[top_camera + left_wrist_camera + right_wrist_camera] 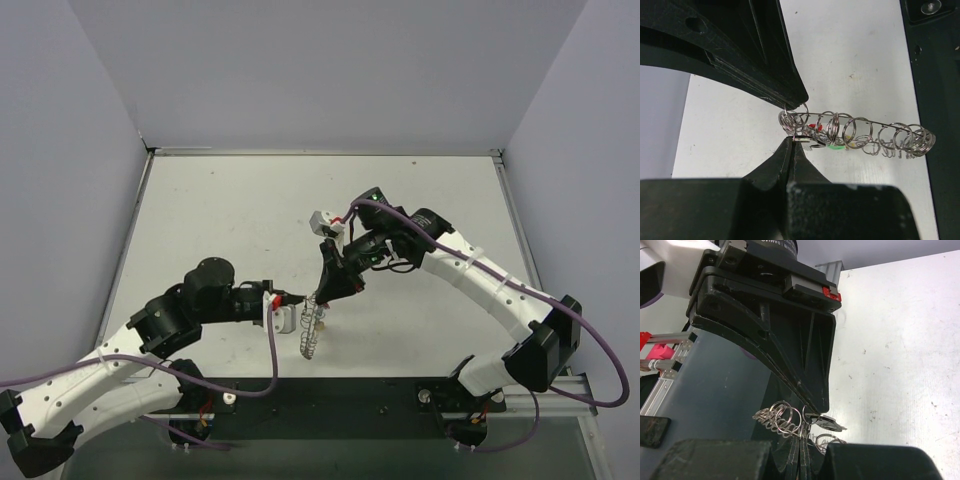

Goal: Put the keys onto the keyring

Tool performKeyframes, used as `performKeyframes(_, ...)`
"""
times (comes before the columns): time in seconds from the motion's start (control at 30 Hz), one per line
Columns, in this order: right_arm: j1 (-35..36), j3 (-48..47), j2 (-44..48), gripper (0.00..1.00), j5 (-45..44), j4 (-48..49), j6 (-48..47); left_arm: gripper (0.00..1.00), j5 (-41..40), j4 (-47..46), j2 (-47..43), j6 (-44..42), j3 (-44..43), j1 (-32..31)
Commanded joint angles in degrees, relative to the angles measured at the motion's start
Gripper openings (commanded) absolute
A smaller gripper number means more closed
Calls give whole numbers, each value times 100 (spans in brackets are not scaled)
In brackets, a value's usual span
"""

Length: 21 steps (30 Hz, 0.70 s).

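The keyring (310, 338) hangs above the table between the two arms, a silvery ring with a coiled, jagged rim. The left wrist view shows the keyring (860, 132) edge-on, with red (812, 126), green (836, 148) and yellow (850, 144) key heads among its loops. My right gripper (802, 435) is shut on the keyring's (782, 417) rim at its upper end. My left gripper (792, 140) is shut on a silver key (812, 143) right beside that spot. The key (830, 422) touches the rim. Both gripper tips nearly meet (308, 298).
The black base rail (330, 410) runs along the near table edge under the hanging ring. Grey walls close the table at the back and both sides. The white tabletop (250, 220) stretches behind the arms.
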<state>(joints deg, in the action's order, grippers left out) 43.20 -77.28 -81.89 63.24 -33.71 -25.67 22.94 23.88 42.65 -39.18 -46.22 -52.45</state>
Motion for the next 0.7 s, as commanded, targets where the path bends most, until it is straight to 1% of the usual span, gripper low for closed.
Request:
performKeyframes(0.0,22,-121,384,0,162,-724,-385,0,192,723,103,-239,-388,112)
performKeyframes(0.1,144,-340,262,0,22,-1119,-631,0,517,837,225,-248,-519,121)
performKeyframes(0.13,232,-410,200,0,-31,-1346,-693,0,562,864,261,-266,-546,112)
performKeyframes(0.27,373,-631,-20,0,-163,-1752,-878,0,589,873,217,-354,-573,112)
performKeyframes(0.37,470,-815,-143,0,-137,-2068,-1027,0,422,733,121,-389,-485,121)
performKeyframes(0.4,479,-920,-178,0,-128,-2234,-1123,0,257,654,94,-397,-459,112)
performKeyframes(0.47,505,-982,-196,0,-102,-2341,-1185,0,133,557,-11,-389,-362,121)
performKeyframes(0.53,505,-1017,-178,0,-58,-2385,-1212,0,-113,267,-55,-302,-266,112)
performKeyframes(0.67,531,-1070,-214,0,4,-2473,-1274,0,-281,38,67,-73,-274,121)
